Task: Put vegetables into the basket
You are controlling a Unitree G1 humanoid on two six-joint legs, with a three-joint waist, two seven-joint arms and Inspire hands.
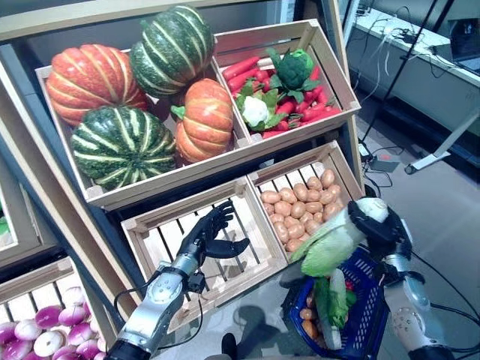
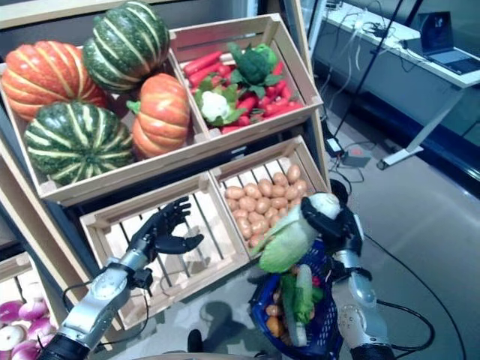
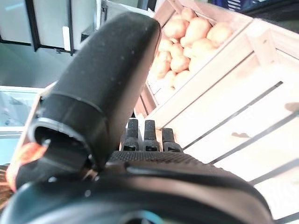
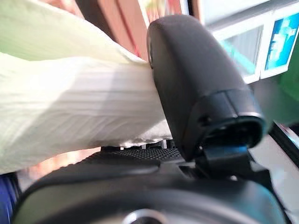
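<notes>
My right hand [image 1: 384, 225] is shut on a pale green and white cabbage [image 1: 330, 241], holding it just above the blue plastic basket [image 1: 365, 315] on the floor. In the right wrist view the thumb [image 4: 196, 79] presses against the cabbage's white ribbed leaves [image 4: 70, 112]. The basket holds long green vegetables [image 1: 330, 300], orange ones [image 1: 309, 327] and something red. My left hand [image 1: 206, 238] is open and empty, hovering over the empty slatted crate [image 1: 244, 225] of the stand. Its thumb [image 3: 100, 88] and fingers [image 3: 147, 135] show in the left wrist view.
A wooden vegetable stand [image 1: 97, 196] with crates rises to the left and behind the basket. A crate of potatoes [image 1: 296, 210] is right behind my right hand. Grey floor [image 1: 442, 225] lies to the right, with a white desk [image 1: 420, 60] and cables beyond.
</notes>
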